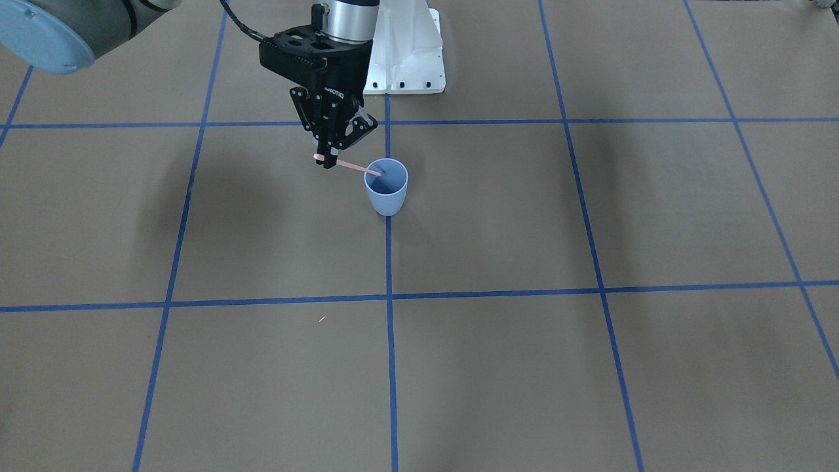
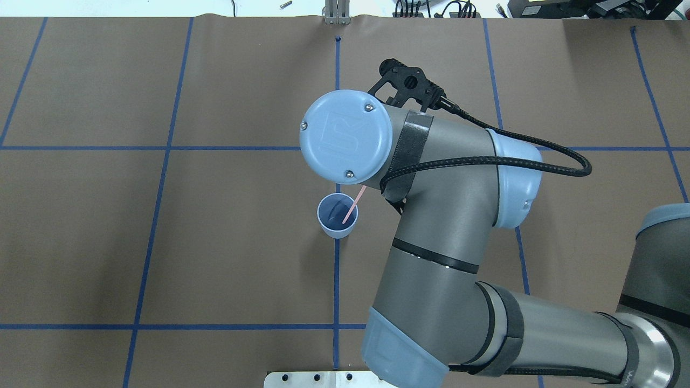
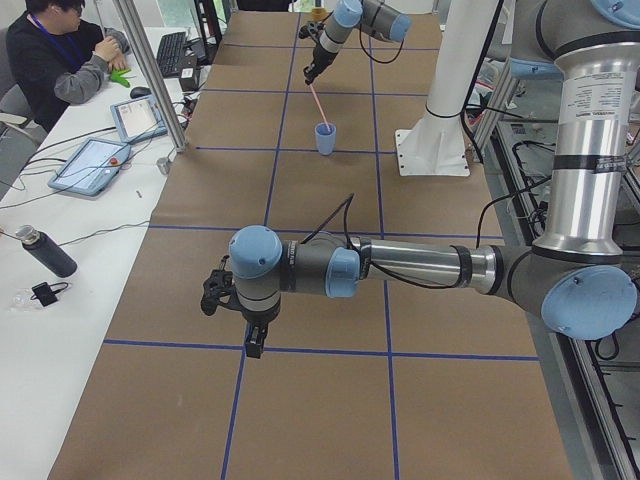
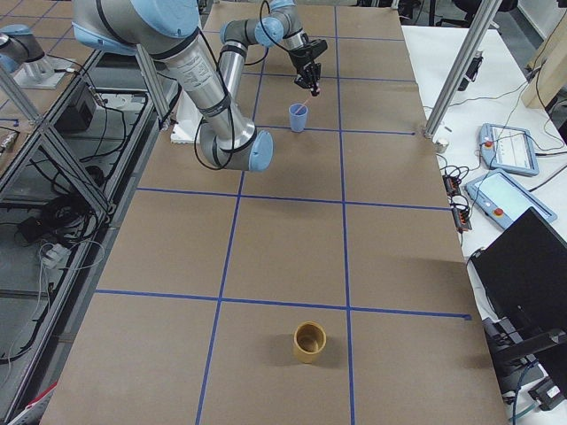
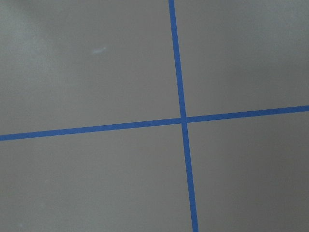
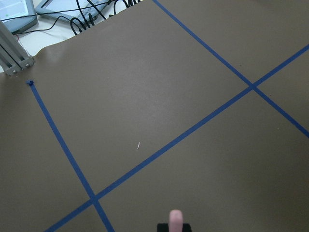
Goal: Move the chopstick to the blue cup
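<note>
The light-blue cup [image 1: 387,193] stands upright on the brown table by a blue tape line. It also shows in the overhead view [image 2: 337,231]. My right gripper [image 1: 326,159] hangs just beside and above the cup, shut on the upper end of the pale-pink chopstick [image 1: 357,168]. The stick slants down, with its lower end inside the cup [image 2: 351,209]. Its top end shows in the right wrist view [image 6: 176,220]. My left gripper [image 3: 255,343] shows only in the exterior left view, high over the table far from the cup. I cannot tell whether it is open or shut.
A tan cup [image 4: 309,342] stands on the table far from the blue cup. The white arm mount [image 1: 406,56] is behind the blue cup. A side table with tablets and a seated operator [image 3: 60,60] runs along one edge.
</note>
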Controlling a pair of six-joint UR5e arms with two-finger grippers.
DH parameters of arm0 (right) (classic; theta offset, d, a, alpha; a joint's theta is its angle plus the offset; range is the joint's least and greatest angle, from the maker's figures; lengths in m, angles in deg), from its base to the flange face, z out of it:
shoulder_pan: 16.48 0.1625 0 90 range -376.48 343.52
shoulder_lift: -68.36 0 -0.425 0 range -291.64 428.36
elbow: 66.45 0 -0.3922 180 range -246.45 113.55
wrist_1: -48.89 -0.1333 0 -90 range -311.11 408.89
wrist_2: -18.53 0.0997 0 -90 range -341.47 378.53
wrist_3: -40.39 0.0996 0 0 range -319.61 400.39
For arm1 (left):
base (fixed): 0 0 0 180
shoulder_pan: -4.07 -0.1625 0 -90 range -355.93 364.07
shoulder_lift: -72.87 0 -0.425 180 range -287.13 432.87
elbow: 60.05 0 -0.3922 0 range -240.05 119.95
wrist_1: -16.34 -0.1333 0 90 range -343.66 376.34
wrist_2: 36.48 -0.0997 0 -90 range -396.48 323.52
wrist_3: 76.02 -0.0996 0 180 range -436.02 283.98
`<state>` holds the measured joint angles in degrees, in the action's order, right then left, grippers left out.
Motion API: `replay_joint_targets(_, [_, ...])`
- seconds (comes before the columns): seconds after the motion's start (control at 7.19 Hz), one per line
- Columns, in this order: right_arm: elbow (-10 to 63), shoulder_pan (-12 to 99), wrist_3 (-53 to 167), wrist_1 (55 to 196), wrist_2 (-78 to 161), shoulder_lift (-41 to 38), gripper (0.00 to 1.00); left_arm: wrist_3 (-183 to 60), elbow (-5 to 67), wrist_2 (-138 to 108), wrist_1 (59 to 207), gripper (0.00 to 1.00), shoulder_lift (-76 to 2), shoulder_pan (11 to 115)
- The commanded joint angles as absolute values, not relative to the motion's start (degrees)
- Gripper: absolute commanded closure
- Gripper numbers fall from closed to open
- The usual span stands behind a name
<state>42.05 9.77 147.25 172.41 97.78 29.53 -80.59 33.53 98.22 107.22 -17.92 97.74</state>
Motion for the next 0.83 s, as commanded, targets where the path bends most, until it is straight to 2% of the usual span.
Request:
replay_joint_targets(0.0, [38.24, 8.14, 147.35, 170.38, 96.67, 31.18, 0.9, -80.59, 33.47, 98.25, 107.22, 0.02, -17.92, 97.67])
replay_joint_targets(0.14, [37.19, 7.7, 147.35, 169.4, 95.97, 31.09, 0.31, -80.59, 33.47, 98.26, 107.13, 0.02, -17.92, 97.67])
replay_joint_targets(0.28, [37.0, 7.52, 147.35, 169.04, 95.62, 31.18, 0.0, -80.59, 33.47, 98.26, 107.04, 0.02, -17.92, 97.67])
replay_joint_targets(0.7, [42.16, 9.87, 141.23, 169.22, 96.92, 31.35, 0.0, -80.59, 33.47, 98.26, 106.86, 0.02, -17.92, 97.67])
